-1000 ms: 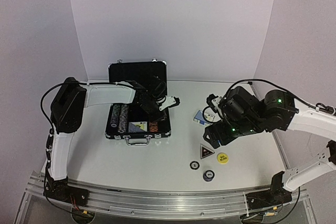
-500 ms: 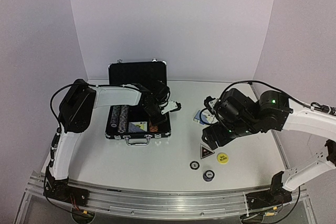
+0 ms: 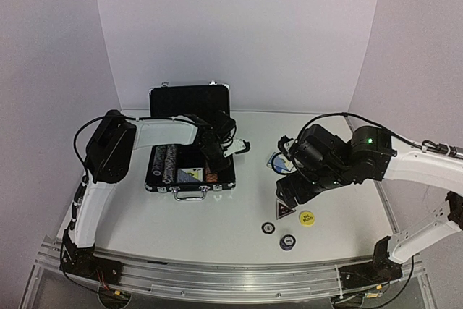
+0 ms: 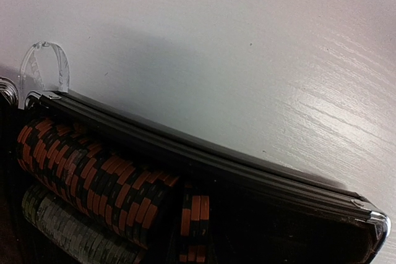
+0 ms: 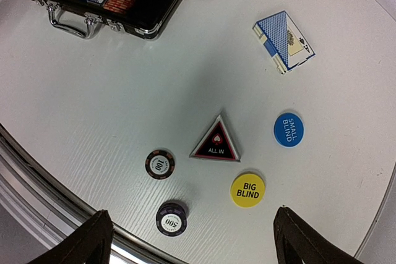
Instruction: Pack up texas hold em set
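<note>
The black silver-trimmed case (image 3: 189, 179) lies open at the middle left, with chip rows (image 3: 165, 161) and a blue card deck (image 3: 190, 174) inside. My left gripper (image 3: 217, 151) reaches into its right side, by the orange-striped chips (image 4: 93, 165); its fingers do not show. My right gripper (image 5: 198, 245) is open and empty, hovering above the black triangular marker (image 5: 215, 141), the blue button (image 5: 288, 129), the yellow button (image 5: 247, 190), a single chip (image 5: 159, 164) and a small chip stack (image 5: 171, 217). A second blue deck (image 5: 283, 41) lies on the table.
The case's lid (image 3: 189, 99) stands upright at the back. The case handle (image 5: 68, 26) faces the table's front edge (image 3: 231, 262). White walls close in behind and at both sides. The right arm hides the blue button in the top view.
My right gripper has stayed almost still over the loose pieces. My left arm's elbow has shifted right while its gripper stays at the case's right side.
</note>
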You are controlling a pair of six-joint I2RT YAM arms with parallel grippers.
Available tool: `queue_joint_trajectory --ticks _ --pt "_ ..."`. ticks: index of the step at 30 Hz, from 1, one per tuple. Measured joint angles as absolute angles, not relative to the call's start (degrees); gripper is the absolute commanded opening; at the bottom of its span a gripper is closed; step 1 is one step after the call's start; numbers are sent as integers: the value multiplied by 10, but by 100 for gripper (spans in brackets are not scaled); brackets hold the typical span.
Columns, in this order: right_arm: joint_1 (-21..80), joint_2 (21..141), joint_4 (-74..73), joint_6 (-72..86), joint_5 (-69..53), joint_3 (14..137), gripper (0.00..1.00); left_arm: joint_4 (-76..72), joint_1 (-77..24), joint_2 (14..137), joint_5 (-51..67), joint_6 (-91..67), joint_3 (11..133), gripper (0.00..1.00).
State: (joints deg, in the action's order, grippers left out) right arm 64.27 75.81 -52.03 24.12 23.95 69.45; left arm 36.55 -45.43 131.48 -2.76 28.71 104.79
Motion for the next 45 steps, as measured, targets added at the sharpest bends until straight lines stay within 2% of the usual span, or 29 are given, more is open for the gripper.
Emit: queue_joint_trajectory --ticks 4,23,29,45 --pt "643 759 -520 241 238 695 87 370 -457 1315 -26 287 1057 21" --pt "643 772 -520 238 222 696 87 373 -463 1315 -47 299 1061 21" --pt "642 776 -520 233 216 697 87 383 -464 1315 -50 305 1068 25" --pt "642 780 -520 223 208 698 87 391 -461 1313 -65 315 1088 22"
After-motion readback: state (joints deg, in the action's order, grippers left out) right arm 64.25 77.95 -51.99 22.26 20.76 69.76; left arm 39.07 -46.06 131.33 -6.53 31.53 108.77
